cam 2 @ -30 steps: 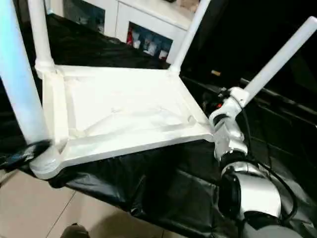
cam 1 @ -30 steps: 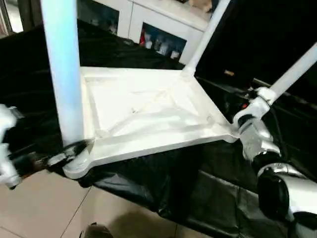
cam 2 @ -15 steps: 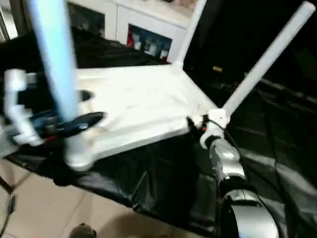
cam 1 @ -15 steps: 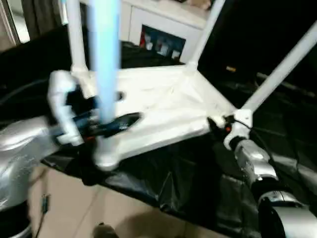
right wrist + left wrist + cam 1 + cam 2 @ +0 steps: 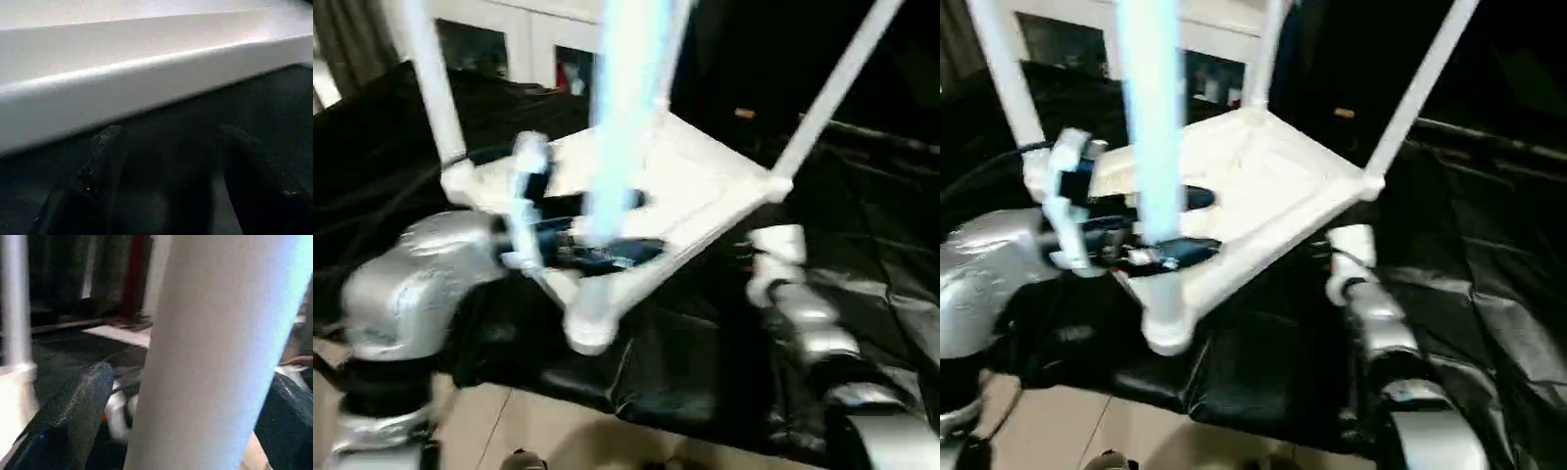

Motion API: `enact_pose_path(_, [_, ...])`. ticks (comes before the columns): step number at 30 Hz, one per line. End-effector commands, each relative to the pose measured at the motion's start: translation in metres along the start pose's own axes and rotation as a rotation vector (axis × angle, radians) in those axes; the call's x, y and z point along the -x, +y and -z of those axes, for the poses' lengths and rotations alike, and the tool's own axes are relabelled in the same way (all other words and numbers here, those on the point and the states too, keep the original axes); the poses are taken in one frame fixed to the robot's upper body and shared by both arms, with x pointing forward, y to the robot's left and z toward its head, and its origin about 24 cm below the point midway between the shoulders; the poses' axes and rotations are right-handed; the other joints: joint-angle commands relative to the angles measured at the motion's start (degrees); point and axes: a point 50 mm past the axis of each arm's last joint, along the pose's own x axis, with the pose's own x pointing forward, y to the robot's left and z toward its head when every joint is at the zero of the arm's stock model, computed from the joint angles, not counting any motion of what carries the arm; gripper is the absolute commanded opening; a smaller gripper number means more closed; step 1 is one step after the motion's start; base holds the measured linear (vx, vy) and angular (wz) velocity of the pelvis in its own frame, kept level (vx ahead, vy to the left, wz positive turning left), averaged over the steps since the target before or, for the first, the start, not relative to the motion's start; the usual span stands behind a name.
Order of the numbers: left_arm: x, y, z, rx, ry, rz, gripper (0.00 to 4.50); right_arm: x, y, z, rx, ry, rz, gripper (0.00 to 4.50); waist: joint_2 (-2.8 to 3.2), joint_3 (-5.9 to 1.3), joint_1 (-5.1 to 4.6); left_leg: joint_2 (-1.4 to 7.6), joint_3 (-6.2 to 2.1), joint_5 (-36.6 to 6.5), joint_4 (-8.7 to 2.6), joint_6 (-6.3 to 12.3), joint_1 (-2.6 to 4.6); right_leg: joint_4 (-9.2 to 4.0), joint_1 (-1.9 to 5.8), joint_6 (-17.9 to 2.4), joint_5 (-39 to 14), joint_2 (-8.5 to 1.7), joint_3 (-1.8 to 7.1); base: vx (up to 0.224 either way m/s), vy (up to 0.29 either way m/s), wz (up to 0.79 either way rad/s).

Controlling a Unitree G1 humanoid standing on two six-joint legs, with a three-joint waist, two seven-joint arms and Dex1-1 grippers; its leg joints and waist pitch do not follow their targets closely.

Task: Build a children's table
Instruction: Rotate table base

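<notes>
The white table top (image 5: 705,171) lies underside up on the black-draped work table (image 5: 891,245), with its legs standing up. Its near corner socket (image 5: 589,328) stops short of the table's front edge. The near leg (image 5: 626,117) rises from that socket. My left gripper (image 5: 607,253) is open, with one black finger (image 5: 73,416) on each side of this leg and a gap beside one finger. My right gripper (image 5: 168,132) is open just below the top's right-hand rim (image 5: 146,83), holding nothing. Its white wrist (image 5: 778,245) sits under the right corner leg (image 5: 832,88).
Another leg (image 5: 431,78) stands at the far left corner. White cabinets (image 5: 509,39) line the wall behind. Black cloth (image 5: 705,362) hangs over the front edge above the tiled floor (image 5: 509,431). My silver left forearm (image 5: 411,284) crosses the lower left.
The camera has swung. My left gripper has risen and turned at the near leg's base, and the near corner now sits further right and turned. My right gripper has dropped under the top's right rim.
</notes>
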Motion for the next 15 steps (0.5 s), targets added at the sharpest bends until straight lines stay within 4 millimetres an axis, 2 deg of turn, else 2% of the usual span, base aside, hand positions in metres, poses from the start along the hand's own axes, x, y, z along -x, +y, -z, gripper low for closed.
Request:
enact_pose_path(1, [-0.015, -0.004, 0.002, 0.009, 0.008, 0.073, 4.48, -0.005, 0.003, -0.011, 0.035, -0.002, -0.036, 3.10, 0.63, -4.26, 0.18, -0.31, 1.13, -13.2, -4.01, -1.20, 0.17, -3.68, 2.93, -10.6, -10.7, -1.45, 1.78, 0.000, 0.000, 0.00])
enact_pose_path(2, [-0.025, -0.006, 0.006, 0.026, 0.002, 0.115, 4.48, -0.009, 0.011, -0.012, 0.060, 0.016, -0.071, 3.10, -0.18, -4.29, -0.14, -0.39, 1.37, -10.0, -3.79, -0.53, -0.27, -3.31, 3.20, -11.1, -6.5, -1.25, 1.73, 0.000, 0.000, 0.00])
enact_pose_path(3, [-0.028, -0.007, 0.007, 0.029, 0.002, 0.127, 4.48, -0.010, 0.013, -0.013, 0.068, 0.017, -0.079, 3.10, 0.01, -4.22, -0.09, -0.45, 1.33, -10.1, -3.80, -0.45, -0.31, -3.18, 3.23, -11.1, -7.1, -1.30, 1.68, 0.000, 0.000, 0.00])
enact_pose_path(4, [-0.033, -0.008, 0.008, 0.033, 0.005, 0.146, 4.48, -0.011, 0.016, -0.014, 0.076, 0.019, -0.090, 3.10, -0.16, -4.18, -0.21, -0.49, 1.44, -10.5, -3.81, -0.31, -0.29, -3.42, 3.21, -10.9, -8.0, -1.34, 1.71, 0.000, 0.000, 0.00])
enact_pose_path(5, [-0.038, -0.010, 0.010, 0.039, 0.004, 0.169, 4.48, -0.013, 0.019, -0.016, 0.076, 0.019, -0.100, 3.10, 0.14, -4.21, -0.20, -0.39, 1.44, -11.1, -3.75, -0.46, -0.04, -3.50, 3.18, -10.6, -9.1, -1.53, 1.79, 0.000, 0.000, 0.00])
enact_pose_path(6, [-0.043, -0.011, 0.011, 0.043, 0.002, 0.187, 4.48, -0.015, 0.022, -0.018, 0.079, 0.016, -0.108, 3.10, 0.08, -4.16, -0.51, -0.33, 1.41, -11.5, -3.80, -0.50, -0.10, -3.52, 3.13, -10.5, -9.6, -1.51, 1.81, 0.000, 0.000, 0.00])
enact_pose_path(11, [-0.067, -0.015, 0.014, 0.047, -0.014, 0.243, 4.48, -0.020, 0.035, -0.024, 0.084, 0.003, -0.147, 3.10, -0.19, -3.99, -0.58, -0.27, 1.57, -13.2, -3.80, -0.54, 0.02, -4.02, 2.97, -9.7, -12.8, -1.58, 1.87, 0.000, 0.000, 0.00])
enact_pose_path(15, [-0.078, -0.013, 0.015, 0.038, -0.021, 0.243, 4.48, -0.021, 0.040, -0.023, 0.090, 0.008, -0.163, 3.10, -0.23, -3.97, -0.59, -0.21, 1.54, -13.5, -3.81, -0.50, 0.01, -4.15, 2.95, -9.3, -13.5, -1.60, 1.88, 0.000, 0.000, 0.00])
